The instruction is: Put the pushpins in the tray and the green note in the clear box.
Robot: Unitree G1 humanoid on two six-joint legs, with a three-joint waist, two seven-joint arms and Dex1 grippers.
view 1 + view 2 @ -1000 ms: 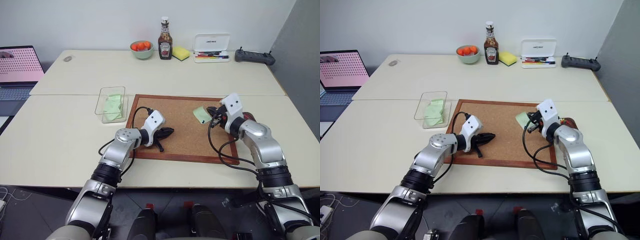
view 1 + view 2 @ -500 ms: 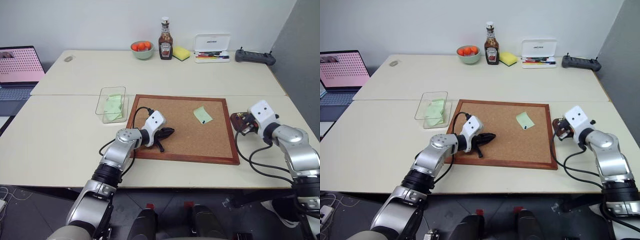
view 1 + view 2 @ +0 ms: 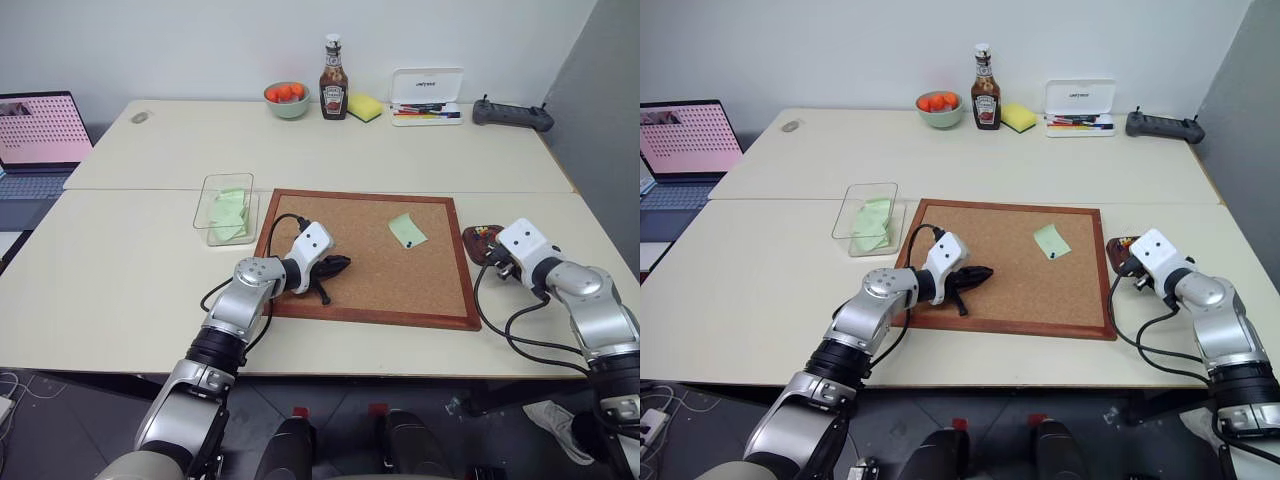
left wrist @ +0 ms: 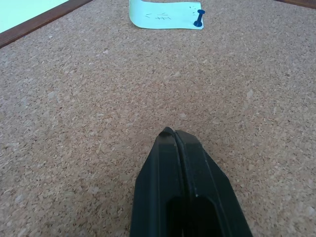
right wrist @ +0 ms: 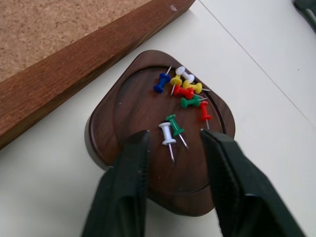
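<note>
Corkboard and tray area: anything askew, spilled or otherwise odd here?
Nothing spilled. The green note sits tilted on the corkboard, held by one blue pushpin at a corner, with its free edge curling up. The loose pins all lie inside the tray.

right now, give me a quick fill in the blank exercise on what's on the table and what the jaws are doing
1. The green note on the corkboard is held by one ____ pushpin.
2. The right gripper hangs over the tray with its jaws ____.
3. The left gripper rests on the corkboard with its jaws ____.
4. The clear box already holds a ____ note.

Missing words: blue; open; shut; green
</note>
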